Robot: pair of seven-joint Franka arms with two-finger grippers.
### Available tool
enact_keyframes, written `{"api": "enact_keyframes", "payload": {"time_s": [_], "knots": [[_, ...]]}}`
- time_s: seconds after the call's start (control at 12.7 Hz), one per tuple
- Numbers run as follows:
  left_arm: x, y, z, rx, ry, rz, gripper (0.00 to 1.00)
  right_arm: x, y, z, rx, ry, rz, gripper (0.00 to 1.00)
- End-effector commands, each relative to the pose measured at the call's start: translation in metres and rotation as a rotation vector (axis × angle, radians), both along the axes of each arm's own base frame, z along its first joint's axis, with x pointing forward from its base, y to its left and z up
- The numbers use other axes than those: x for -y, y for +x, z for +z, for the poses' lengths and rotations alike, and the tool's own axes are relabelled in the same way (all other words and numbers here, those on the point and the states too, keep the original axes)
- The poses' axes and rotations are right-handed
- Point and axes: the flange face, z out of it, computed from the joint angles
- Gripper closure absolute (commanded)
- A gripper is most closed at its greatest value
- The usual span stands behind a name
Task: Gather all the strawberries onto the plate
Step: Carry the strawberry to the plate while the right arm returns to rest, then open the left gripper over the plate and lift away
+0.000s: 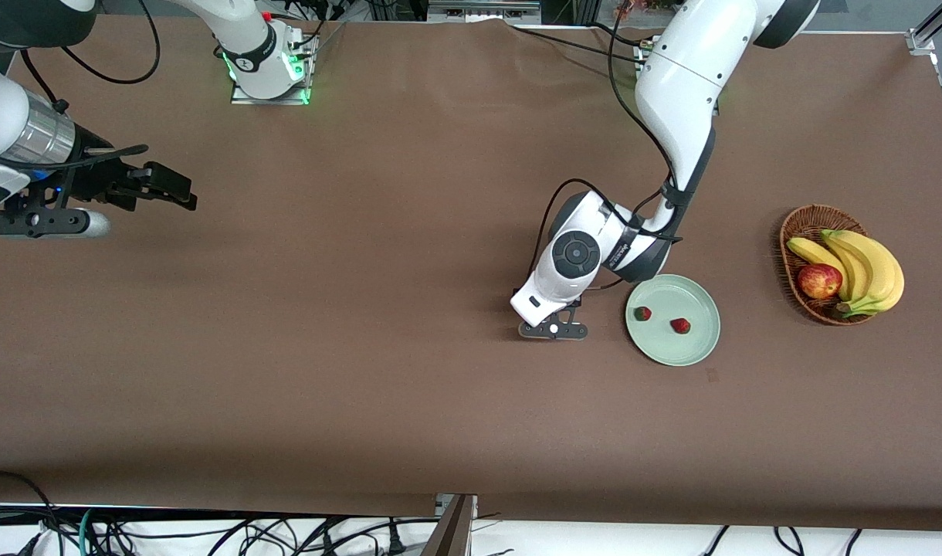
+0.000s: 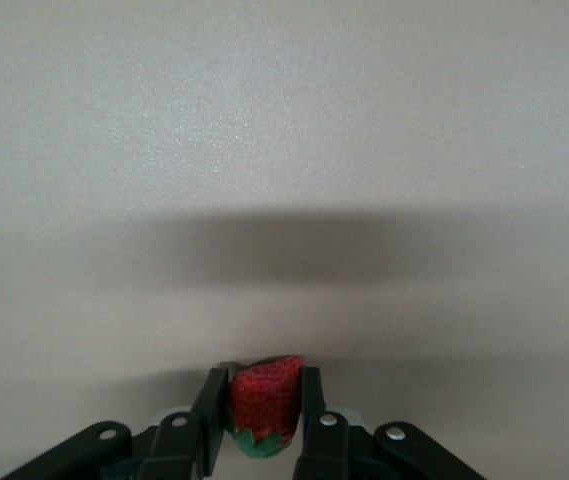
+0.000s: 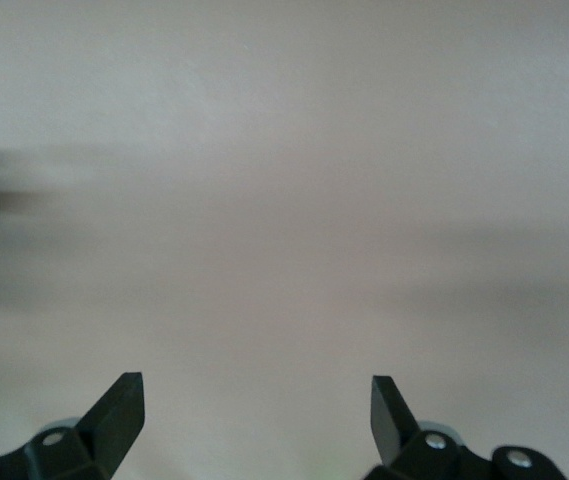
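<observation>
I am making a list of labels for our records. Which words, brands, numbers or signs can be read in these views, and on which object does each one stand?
No text can be read in any view.
Left arm, dark band near the wrist: small pale lettering, too small to read.
Right arm, dark ring near the base: a pale mark, too small to read.
Plate, strawberries, basket: no text.
</observation>
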Motion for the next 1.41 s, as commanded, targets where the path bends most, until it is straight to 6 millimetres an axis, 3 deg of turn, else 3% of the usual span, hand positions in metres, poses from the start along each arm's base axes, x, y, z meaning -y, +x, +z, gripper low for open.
{"api": "enact_keyframes", "payload": {"time_s": [0.0, 0.16, 0.31, 0.55, 0.63, 0.71, 1.02, 1.26, 1.33], "knots": [[-0.013, 0.005, 0.020, 0.010, 0.028, -0.011, 0.87, 0.009, -0.033, -0.001, 0.039, -0.017, 0.025, 0.00], [-0.048, 0.022, 0.054, -0.012, 0.050, -0.074, 0.87, 0.010, -0.036, 0.005, 0.055, -0.039, 0.033, 0.00], [-0.107, 0.042, 0.088, -0.052, 0.049, -0.169, 0.86, 0.014, -0.034, 0.011, 0.090, -0.088, 0.042, 0.00], [-0.184, 0.058, 0.101, -0.100, 0.025, -0.376, 0.74, 0.011, -0.033, 0.018, 0.103, -0.095, 0.045, 0.00], [-0.203, 0.063, 0.101, -0.103, 0.009, -0.399, 0.12, 0.010, -0.030, 0.027, 0.123, -0.093, 0.049, 0.00], [-0.211, 0.064, 0.099, -0.107, 0.004, -0.397, 0.00, 0.009, -0.028, 0.031, 0.135, -0.114, 0.055, 0.00], [-0.210, 0.065, 0.110, -0.091, 0.005, -0.389, 0.00, 0.007, -0.023, 0.028, 0.131, -0.128, 0.051, 0.00], [-0.212, 0.062, 0.160, -0.063, 0.013, -0.384, 0.00, 0.010, -0.012, 0.029, 0.135, -0.134, 0.062, 0.00], [-0.214, 0.059, 0.186, -0.064, 0.024, -0.378, 0.00, 0.012, -0.009, 0.034, 0.146, -0.127, 0.050, 0.00]]}}
